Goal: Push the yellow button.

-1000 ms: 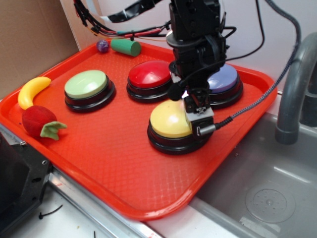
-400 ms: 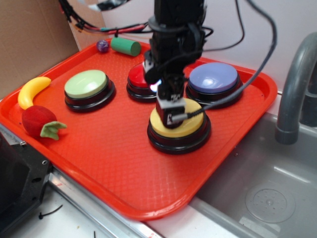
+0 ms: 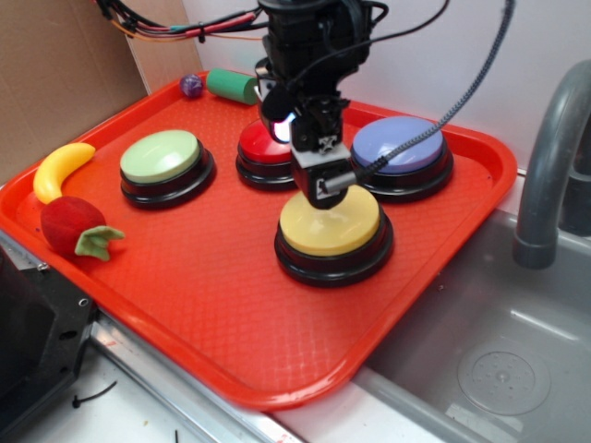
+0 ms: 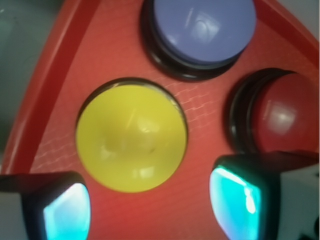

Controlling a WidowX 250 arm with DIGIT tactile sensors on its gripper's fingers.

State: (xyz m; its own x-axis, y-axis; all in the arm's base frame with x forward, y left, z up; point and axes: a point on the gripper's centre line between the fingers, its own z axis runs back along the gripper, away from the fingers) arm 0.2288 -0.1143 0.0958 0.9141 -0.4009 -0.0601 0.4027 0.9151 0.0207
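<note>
Yellow button (image 3: 331, 224): sat on the red tray (image 3: 231, 305), nearest its front edge, its far rim partly covered by the gripper (image 3: 320, 189) in the exterior view. Gripper: stood over that far rim, contact not discernible; wrist view showed its two fingertips (image 4: 235, 200) set wide apart, holding nothing. Red button (image 3: 263, 148): largely hidden behind the arm. Blue button (image 3: 402, 146): near edge crossed by a cable. Green button (image 3: 160, 155), banana (image 3: 58, 170), strawberry (image 3: 74, 226): fully visible, left side. Green cylinder (image 3: 231, 86): partly occluded at the far rim.
</note>
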